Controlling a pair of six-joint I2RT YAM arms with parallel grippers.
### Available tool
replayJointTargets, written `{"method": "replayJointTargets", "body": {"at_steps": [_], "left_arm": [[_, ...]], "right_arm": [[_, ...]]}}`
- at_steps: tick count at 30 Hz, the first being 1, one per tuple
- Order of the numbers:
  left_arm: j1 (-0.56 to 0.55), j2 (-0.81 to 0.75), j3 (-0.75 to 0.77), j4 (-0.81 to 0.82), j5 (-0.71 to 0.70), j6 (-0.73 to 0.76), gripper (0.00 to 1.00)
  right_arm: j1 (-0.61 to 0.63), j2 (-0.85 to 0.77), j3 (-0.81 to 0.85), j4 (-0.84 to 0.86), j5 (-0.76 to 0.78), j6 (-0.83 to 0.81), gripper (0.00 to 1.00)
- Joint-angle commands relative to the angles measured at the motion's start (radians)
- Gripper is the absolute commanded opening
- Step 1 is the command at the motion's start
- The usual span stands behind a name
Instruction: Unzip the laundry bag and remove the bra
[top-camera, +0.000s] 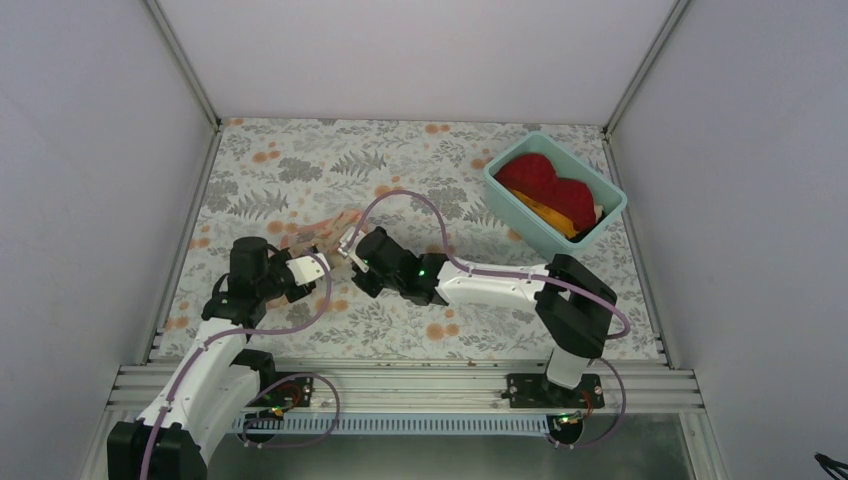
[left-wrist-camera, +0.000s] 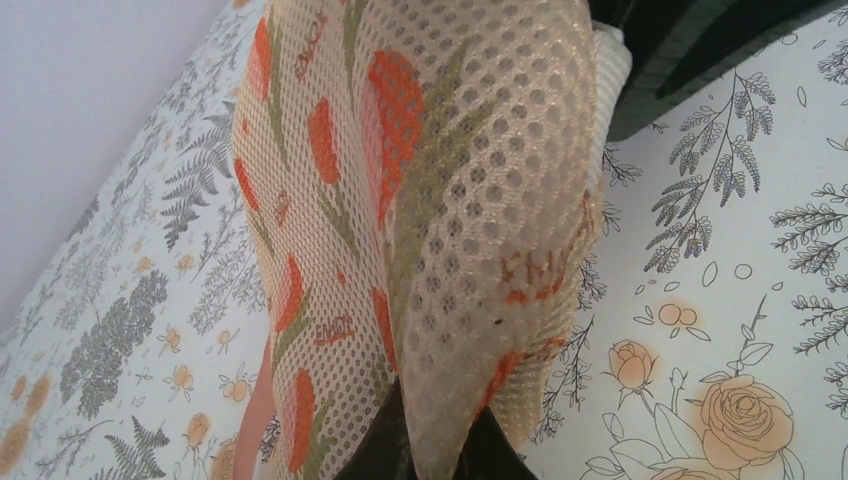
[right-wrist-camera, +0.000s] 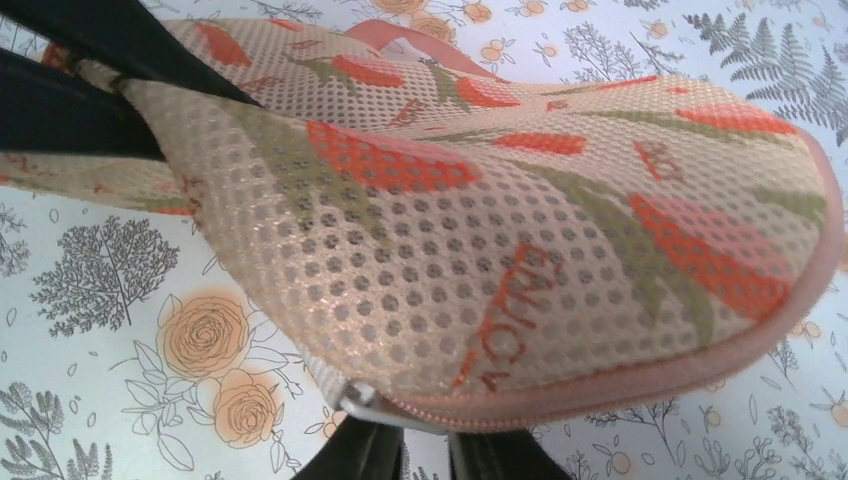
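The laundry bag (top-camera: 318, 236), a peach mesh pouch with red-orange flowers, is held up off the table by my left gripper. My left gripper (top-camera: 303, 272) is shut on a fold of its mesh, seen close in the left wrist view (left-wrist-camera: 440, 445). My right gripper (top-camera: 350, 256) is at the bag's other end. In the right wrist view the bag (right-wrist-camera: 480, 210) fills the frame, its pink zipper (right-wrist-camera: 640, 385) is closed along the edge, and my right gripper (right-wrist-camera: 425, 440) is closing beside the white zipper pull (right-wrist-camera: 385, 410). The bra is hidden.
A teal plastic tub (top-camera: 556, 190) with red and orange cloths stands at the back right. The table has a floral cover (top-camera: 400, 170). White walls enclose three sides. The right arm's cable loops over the middle.
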Motion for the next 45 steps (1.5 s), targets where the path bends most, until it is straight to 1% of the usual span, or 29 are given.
{"method": "replayJointTargets", "body": {"at_steps": [1, 2, 10, 15, 18, 22, 31, 34, 39, 42, 45], "left_arm": [[0.001, -0.008, 0.019, 0.018, 0.038, -0.010, 0.02], [0.001, -0.008, 0.019, 0.016, 0.036, -0.009, 0.02], [0.001, -0.009, 0.015, 0.008, 0.020, 0.036, 0.02], [0.001, -0.007, 0.015, 0.001, 0.020, 0.062, 0.02], [0.000, -0.010, 0.014, -0.019, 0.015, 0.116, 0.02], [0.001, -0.013, 0.018, -0.046, -0.011, 0.225, 0.02], [0.001, -0.009, 0.018, -0.101, -0.030, 0.408, 0.02], [0.001, -0.009, 0.016, -0.098, -0.029, 0.429, 0.02], [-0.002, -0.006, 0.014, -0.099, 0.004, 0.434, 0.02], [-0.001, -0.006, 0.011, -0.099, -0.001, 0.440, 0.02], [-0.002, -0.007, 0.009, -0.099, -0.003, 0.439, 0.02]], "right_arm": [[0.008, -0.020, 0.031, -0.005, 0.035, -0.019, 0.07], [0.008, -0.020, 0.032, -0.009, 0.033, -0.022, 0.04], [0.006, -0.050, 0.014, -0.053, 0.099, -0.067, 0.04], [0.006, -0.071, -0.018, -0.044, 0.071, -0.103, 0.04], [-0.004, -0.069, -0.024, -0.044, 0.062, -0.120, 0.04], [-0.034, -0.068, -0.034, -0.050, 0.025, -0.140, 0.04], [-0.083, -0.079, -0.084, -0.052, -0.033, -0.156, 0.04], [-0.086, -0.079, -0.087, -0.052, -0.081, -0.166, 0.04], [-0.070, -0.049, -0.082, -0.031, -0.207, -0.181, 0.04], [-0.053, -0.047, -0.081, -0.013, -0.222, -0.190, 0.04], [-0.054, -0.048, -0.082, 0.008, -0.217, -0.187, 0.10]]}}
